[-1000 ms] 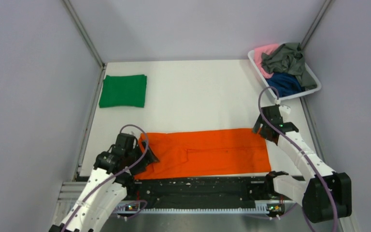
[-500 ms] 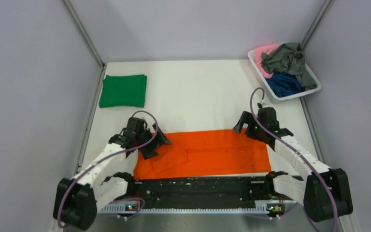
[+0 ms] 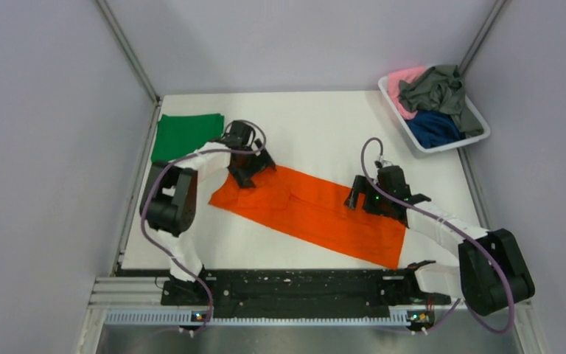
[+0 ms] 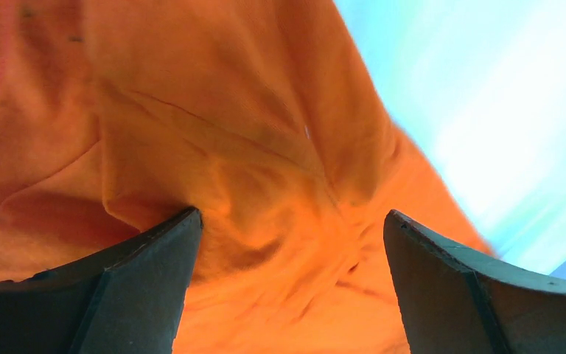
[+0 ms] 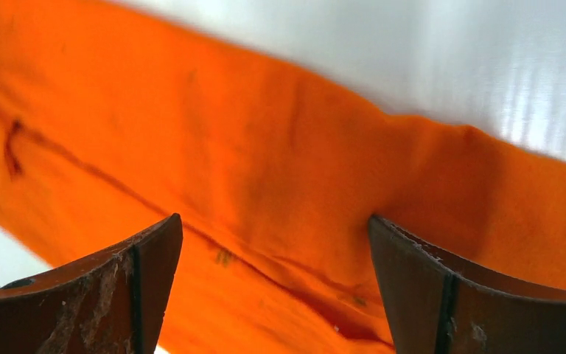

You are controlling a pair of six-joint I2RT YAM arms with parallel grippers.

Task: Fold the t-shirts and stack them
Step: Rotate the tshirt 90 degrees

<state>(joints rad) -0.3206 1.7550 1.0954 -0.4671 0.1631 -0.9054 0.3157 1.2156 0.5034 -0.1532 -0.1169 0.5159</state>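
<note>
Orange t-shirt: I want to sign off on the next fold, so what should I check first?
1. orange t-shirt flat on the table: ok, lying diagonally.
2. left gripper over its far left end: ok.
3. right gripper over its right part: ok.
4. Cloth pinched: not ok, both sets of jaws stand apart.
5. Cloth smooth: not ok, wrinkled by the left gripper.
6. green t-shirt clear of it: ok, apart.

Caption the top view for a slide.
Left claw and right claw at opposite ends of the diagonal orange t-shirt; folded green t-shirt.
</note>
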